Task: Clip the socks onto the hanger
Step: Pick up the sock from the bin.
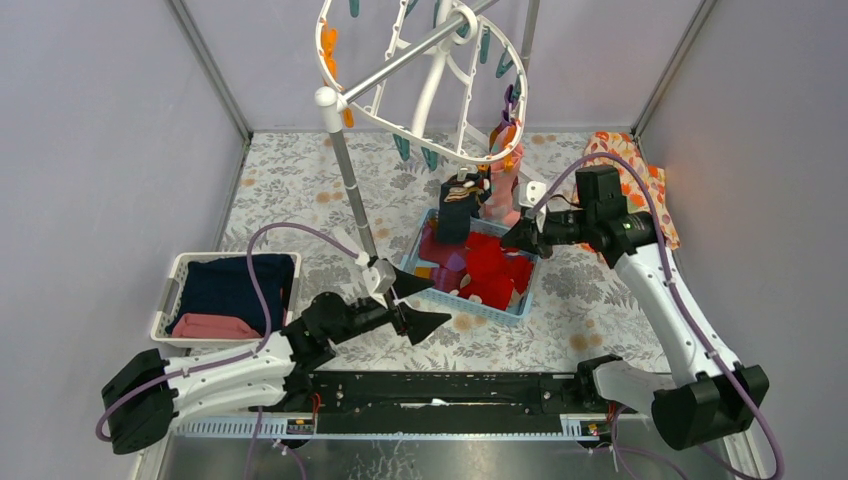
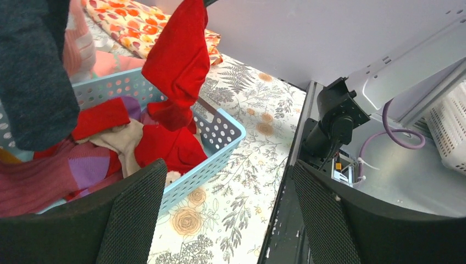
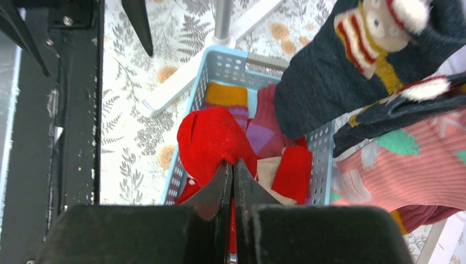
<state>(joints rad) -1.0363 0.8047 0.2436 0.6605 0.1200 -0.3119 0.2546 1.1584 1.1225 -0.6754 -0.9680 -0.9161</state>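
Observation:
My right gripper (image 1: 515, 238) (image 3: 232, 165) is shut on a bright red sock (image 3: 211, 140), which hangs from it over the blue basket (image 1: 478, 303). The left wrist view shows that sock (image 2: 178, 60) dangling above the basket's wall (image 2: 214, 143). More socks (image 1: 490, 275), red, maroon and beige, lie in the basket. The white hanger (image 1: 420, 80) tilts at the back, with a navy sock (image 1: 455, 215) and a pink sock (image 1: 500, 190) hanging from its clips. My left gripper (image 1: 425, 303) (image 2: 228, 165) stands open and holds nothing, just left of the basket's near corner.
The grey rack pole (image 1: 350, 190) rises just left of the basket. A white basket (image 1: 165, 300) with folded navy and pink cloth sits at the left. An orange floral cloth (image 1: 650, 190) lies at the back right. A black rail (image 1: 450, 390) runs along the near edge.

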